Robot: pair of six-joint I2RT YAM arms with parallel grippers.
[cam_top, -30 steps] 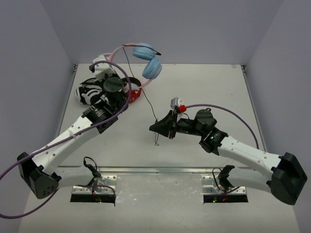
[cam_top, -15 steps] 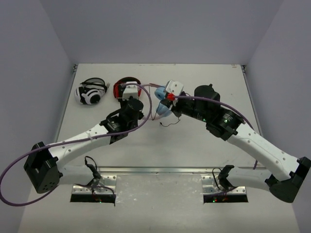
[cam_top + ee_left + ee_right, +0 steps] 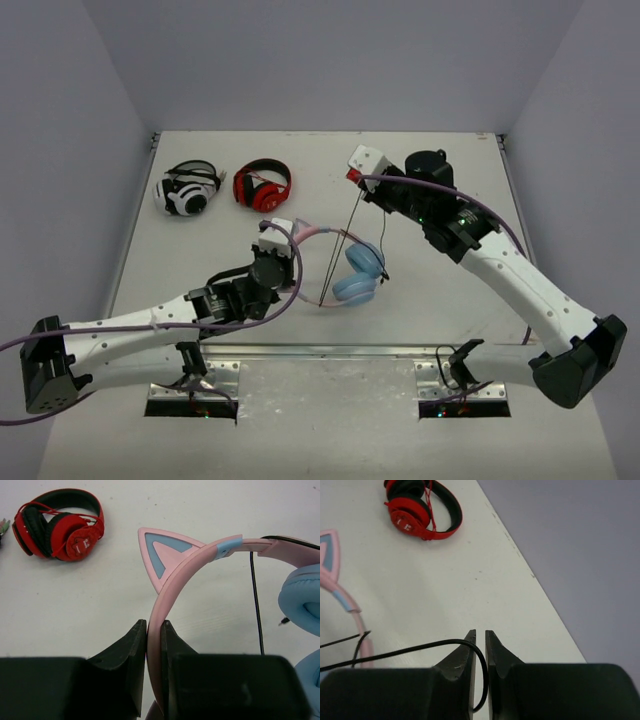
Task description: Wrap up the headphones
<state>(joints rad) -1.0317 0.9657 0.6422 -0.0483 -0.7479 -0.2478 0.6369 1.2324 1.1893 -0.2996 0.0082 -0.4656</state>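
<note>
1. Top external view: the pink cat-ear headphones point(image 3: 358, 275) are at the front centre of the counter point(image 3: 420, 290), between the two arms.
   - The left tool point(image 3: 290, 238) is closed on the pink headband point(image 3: 320, 232). The light blue earcups point(image 3: 362, 268) lie to its right. I cannot tell whether they rest on the counter.
   - The thin black cable point(image 3: 340, 245) runs in a straight slanted line from below the earcups up to the right tool point(image 3: 359, 186). That tool is farther back and is pinched on the cable.
   - Red-and-black headphones point(image 3: 262, 185) and white-and-black headphones point(image 3: 188, 190) lie side by side at the back left, well apart from both tools.

2. Left wrist view: the left tool point(image 3: 153, 630) has its black fingers point(image 3: 132, 650) clamped on the headband point(image 3: 180, 575), which arches up and to the right.
   - One pink cat ear point(image 3: 160, 552) with a blue inner panel stands on the headband's outer side.
   - A blue earcup point(image 3: 302, 600) shows at the right edge, and the cable point(image 3: 256, 605) drops just beside it.
   - The red-and-black headphones point(image 3: 57, 525) lie on the counter point(image 3: 100, 595) at the upper left.

3. Right wrist view: the right tool point(image 3: 480, 635) is nearly shut.
   - The cable point(image 3: 420, 650) comes in from the left and curves down into the narrow gap between the fingers point(image 3: 457, 662).
   - Part of the headband point(image 3: 345, 600) shows at the left edge.
   - The red-and-black headphones point(image 3: 420, 510) lie at the top, on the counter point(image 3: 445, 580).
</note>
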